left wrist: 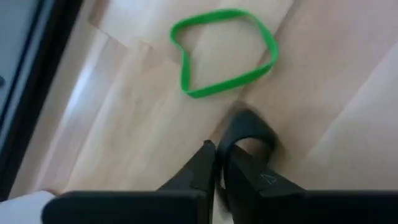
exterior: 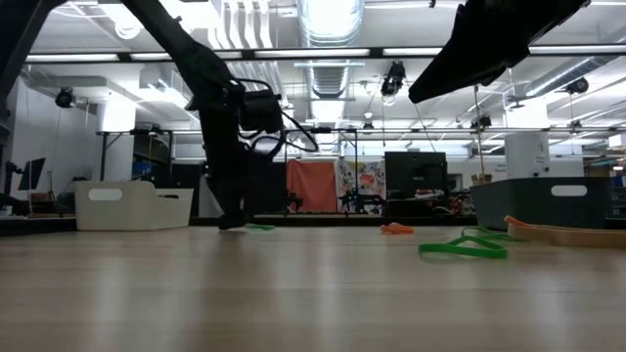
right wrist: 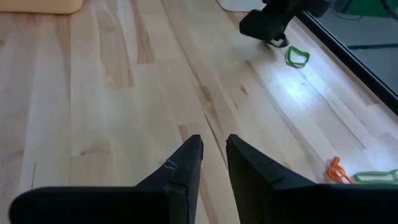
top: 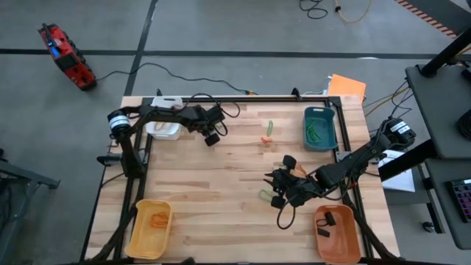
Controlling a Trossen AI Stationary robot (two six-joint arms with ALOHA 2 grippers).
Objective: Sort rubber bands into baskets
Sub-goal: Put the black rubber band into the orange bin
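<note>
My left gripper (top: 212, 137) stands at the table's far left, beside the white basket (top: 163, 128), fingertips (exterior: 233, 221) down at the wood and shut on a black rubber band (left wrist: 250, 127). A green rubber band (left wrist: 221, 53) lies flat just beyond it. My right gripper (right wrist: 212, 155) hangs above the table near its right side, its fingers a narrow gap apart with nothing between them. Another green band (top: 265, 195) lies beside it. A green band (top: 269, 126) and an orange band (top: 266, 140) lie farther back. My left gripper pinches the black rubber band between its two fingertips (left wrist: 208, 155). The fingers slant steeply down from above. A small loop of the band (left wrist: 255, 118) sticks out past the tips, at the table's surface.
The teal basket (top: 320, 127) at the far right holds green bands, the yellow basket (top: 151, 228) at the near left holds orange ones, and the orange basket (top: 337, 234) at the near right holds black ones. A black frame (top: 243, 99) rims the table. Bare wood fills the middle.
</note>
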